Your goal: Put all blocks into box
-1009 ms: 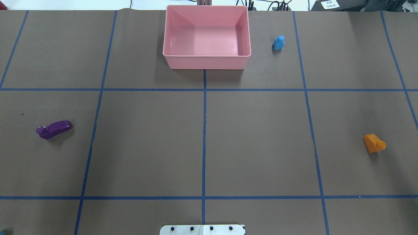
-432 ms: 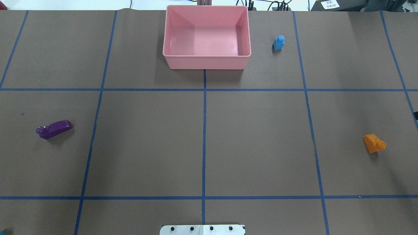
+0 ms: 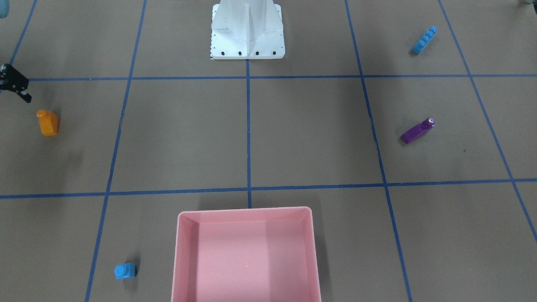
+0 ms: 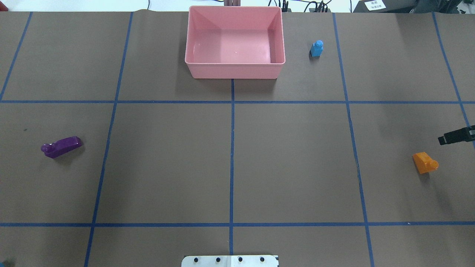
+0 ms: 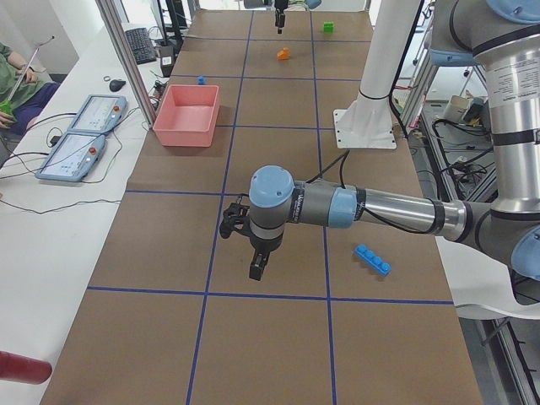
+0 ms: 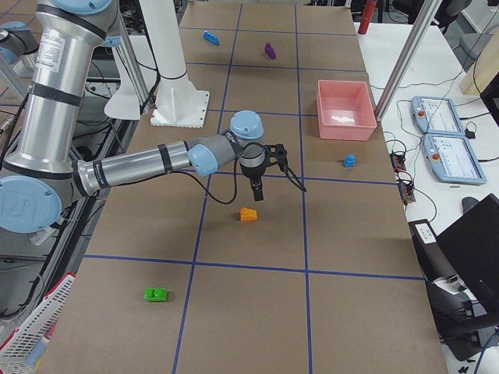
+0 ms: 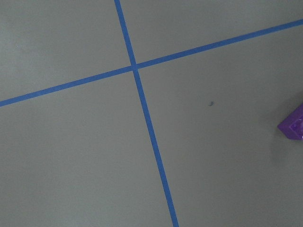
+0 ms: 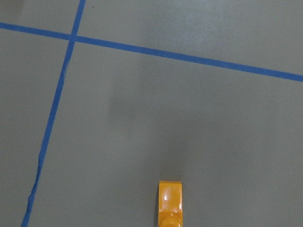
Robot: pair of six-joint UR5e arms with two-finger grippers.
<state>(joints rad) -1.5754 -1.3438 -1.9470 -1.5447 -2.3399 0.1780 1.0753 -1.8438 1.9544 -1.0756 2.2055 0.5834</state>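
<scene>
The pink box (image 4: 233,71) stands at the table's far middle and holds nothing. The orange block (image 4: 425,163) lies at the right, and my right gripper (image 4: 441,140) hangs just beyond it, looking open and empty. The right wrist view shows the orange block (image 8: 170,203) at its bottom edge. The small light blue block (image 4: 316,48) sits right of the box. The purple block (image 4: 61,146) lies at the left. The long light blue block (image 3: 424,40) and the green block (image 6: 156,294) lie near the table's ends. My left gripper (image 5: 257,268) hovers over bare table; it is empty, but I cannot tell whether it is open or closed.
The white base plate (image 4: 230,260) sits at the near middle edge. Blue tape lines grid the brown table cover. Two tablets (image 5: 80,139) and an operator are beyond the table's far side.
My right gripper has come into the overhead view from the right edge, moving left toward the orange block. The blocks and the box have not moved.
</scene>
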